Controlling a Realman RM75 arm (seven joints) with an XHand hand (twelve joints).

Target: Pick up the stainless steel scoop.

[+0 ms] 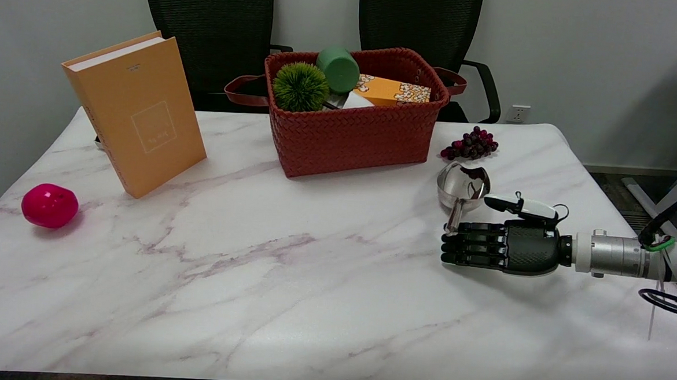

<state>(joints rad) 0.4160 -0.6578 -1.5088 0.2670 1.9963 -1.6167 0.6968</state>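
Stainless steel scoop point(462, 188): shiny rounded bowl, short handle pointing toward near edge. Lies on marble tabletop point(287, 280), right side, near the grapes point(470, 144) and in front of red basket's point(353, 136) right corner.

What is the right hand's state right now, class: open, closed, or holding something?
Right hand: open, holding nothing; its fingers lie beside the scoop handle's end.

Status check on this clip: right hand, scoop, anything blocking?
Right hand open, fingertips at the scoop handle, no grip seen. Scoop flat on table, bowl toward grapes. Nothing between hand and scoop; basket stands clear.
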